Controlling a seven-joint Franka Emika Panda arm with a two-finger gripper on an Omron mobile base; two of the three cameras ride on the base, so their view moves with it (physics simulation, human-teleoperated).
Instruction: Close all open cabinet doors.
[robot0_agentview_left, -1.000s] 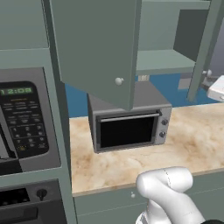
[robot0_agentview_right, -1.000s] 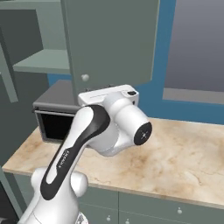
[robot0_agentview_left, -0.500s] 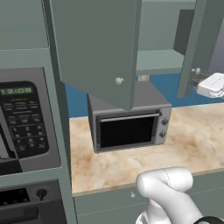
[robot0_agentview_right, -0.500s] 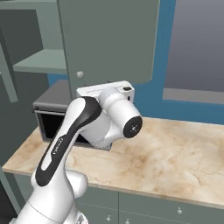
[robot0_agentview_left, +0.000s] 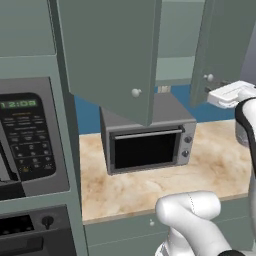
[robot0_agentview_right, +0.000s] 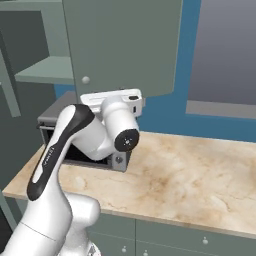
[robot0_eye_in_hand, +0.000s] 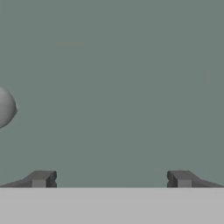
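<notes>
Hand view: gripper (robot0_eye_in_hand: 111, 179) with fingers spread wide, empty, flat against the right cabinet door (robot0_agentview_left: 225, 45) at upper right of left base view, knob (robot0_eye_in_hand: 5, 107) at frame left, likely pushing rather than gripping; left cabinet door (robot0_agentview_left: 107, 55) hangs open.

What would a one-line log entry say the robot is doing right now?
phase: pushing | gripper: open, fingertips facing right cabinet door, beside its knob | left cabinet door: open | toaster oven: shut
</notes>
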